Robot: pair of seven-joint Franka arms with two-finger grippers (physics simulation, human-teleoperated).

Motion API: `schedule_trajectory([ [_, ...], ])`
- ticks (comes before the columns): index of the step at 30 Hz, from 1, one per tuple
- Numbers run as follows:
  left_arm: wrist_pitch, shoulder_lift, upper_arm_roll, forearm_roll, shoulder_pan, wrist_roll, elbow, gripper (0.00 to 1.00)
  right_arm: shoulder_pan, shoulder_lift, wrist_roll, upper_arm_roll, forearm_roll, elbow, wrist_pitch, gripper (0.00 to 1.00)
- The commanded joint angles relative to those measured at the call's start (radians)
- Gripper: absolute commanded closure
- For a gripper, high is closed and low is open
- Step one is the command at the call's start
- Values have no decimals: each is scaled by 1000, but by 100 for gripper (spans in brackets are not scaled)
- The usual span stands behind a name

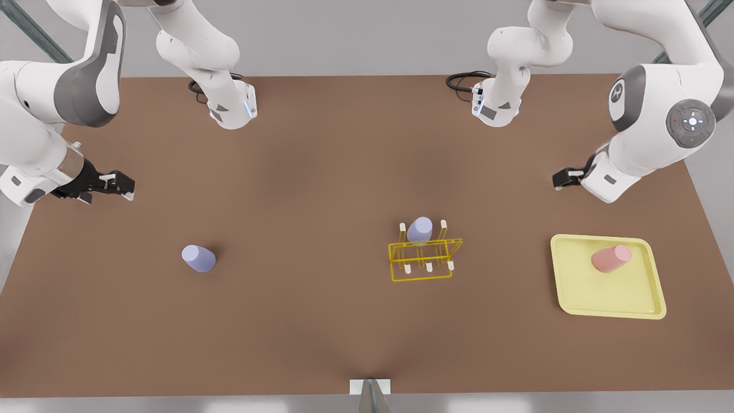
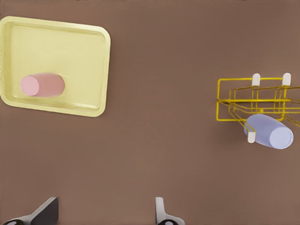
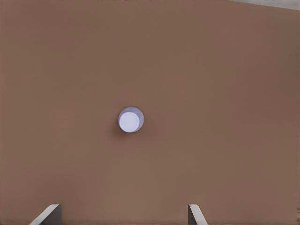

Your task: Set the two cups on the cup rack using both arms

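Both grippers empty, fingers spread wide: left gripper (image 1: 565, 178) near the pink cup (image 1: 611, 258), right gripper (image 1: 117, 186) above the lavender cup (image 1: 198, 258). Cups look light, rigid, smooth; pinch across mid-wall.

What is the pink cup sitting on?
The pink cup sits upside down on the yellow tray, alone. The tray rests on the brown table. The cup covers whatever tray floor lies beneath it.

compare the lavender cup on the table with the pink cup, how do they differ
Colour: the lavender cup is pale purple, the pink cup salmon. Support: the lavender cup stands on the bare brown table, the pink cup inside the pale yellow tray. Both are plain, handleless and tapered, and neither is on the yellow rack.
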Motion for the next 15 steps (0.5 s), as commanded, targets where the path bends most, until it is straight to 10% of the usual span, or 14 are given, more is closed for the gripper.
schedule_trajectory([
  [1, 20, -1, 0, 0, -14, 23, 0, 0, 0, -1, -44, 1, 2, -2, 2, 0],
  [15, 540, 496, 95, -56, 301, 592, 100, 0, 48, 370, 140, 9, -61, -122, 594, 0],
])
